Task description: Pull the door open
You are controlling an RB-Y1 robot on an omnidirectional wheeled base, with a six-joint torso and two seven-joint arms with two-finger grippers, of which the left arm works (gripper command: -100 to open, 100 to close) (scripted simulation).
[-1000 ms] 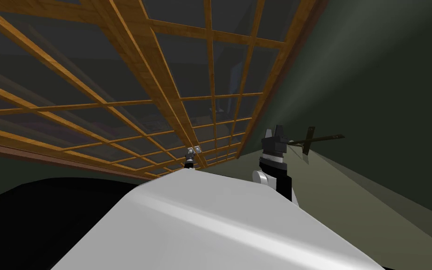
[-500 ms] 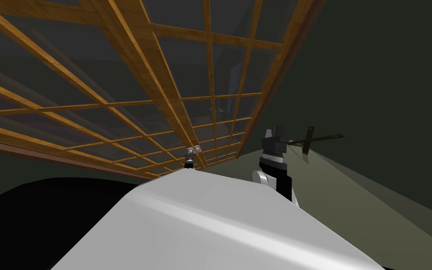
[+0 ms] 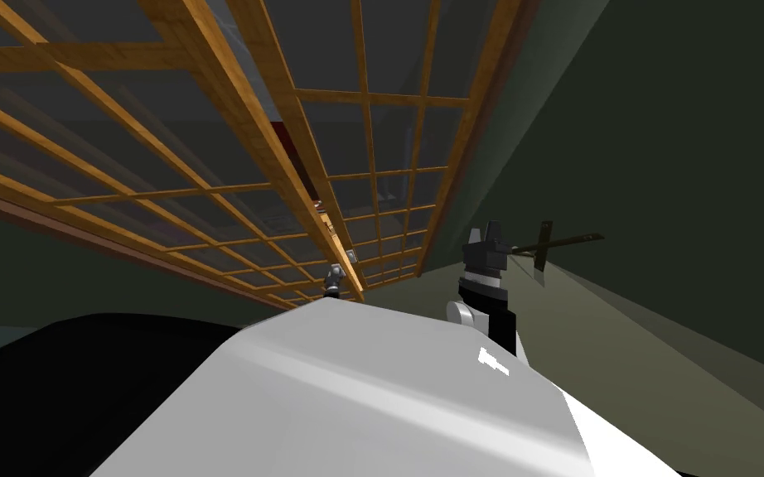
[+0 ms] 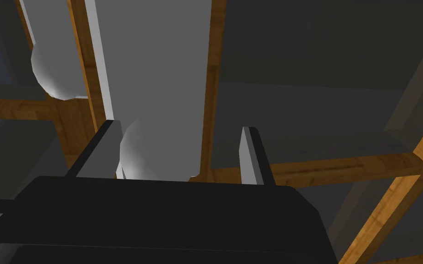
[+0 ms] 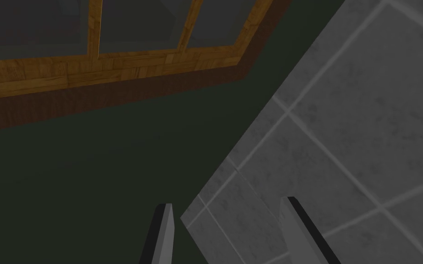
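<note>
A double door (image 3: 231, 124) of wooden bars and dark glass panes rises in front of me, and a narrow gap (image 3: 332, 222) shows between its two leaves. My left gripper (image 3: 334, 280) is at the door's middle stile. In the left wrist view the grey handle (image 4: 160, 91) runs between the left gripper's (image 4: 180, 129) fingers. It lies against one finger (image 4: 105, 144) and stands apart from the other. My right gripper (image 3: 548, 247) hangs open to the right of the door with nothing between its fingers (image 5: 162, 229).
A second grey knob (image 4: 52, 73) sits beside the held handle. A dark green wall (image 3: 687, 166) stands right of the door. The grey tiled floor (image 5: 343, 137) lies apart from the door's wooden bottom rail (image 5: 114, 68). A black area (image 3: 82, 373) lies low on the left.
The door leaves have parted at the middle, where a gap now shows. The whole door sits differently in the head view. The right arm has not moved.
</note>
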